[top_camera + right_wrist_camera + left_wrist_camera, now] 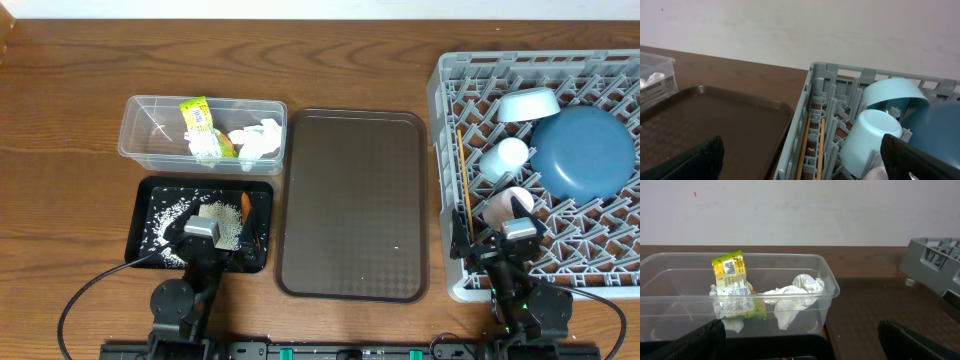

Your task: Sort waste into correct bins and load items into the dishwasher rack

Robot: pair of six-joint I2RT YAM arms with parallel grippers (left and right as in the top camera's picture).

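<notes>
Raised above the table and folded back, left tool (801, 339) and right tool (804, 159), both wide open.

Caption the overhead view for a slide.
Snack wrapper and tissue in the clear tub, rice and carrot in the black tray, dishes in the grey rack.

The tabletop (60, 120) shows dark wood grain with a low sheen. The tub (830, 287) is clear, glossy plastic. The snack wrapper (731, 282) in it is crinkled, shiny film, and the tissue (797, 294) is soft crumpled paper. The brown serving tray (350, 200) is matt plastic with a fine textured face. The dishwasher rack (445, 90) is dull grey moulded plastic, and the chopsticks (465, 185) are bare wood.
</notes>
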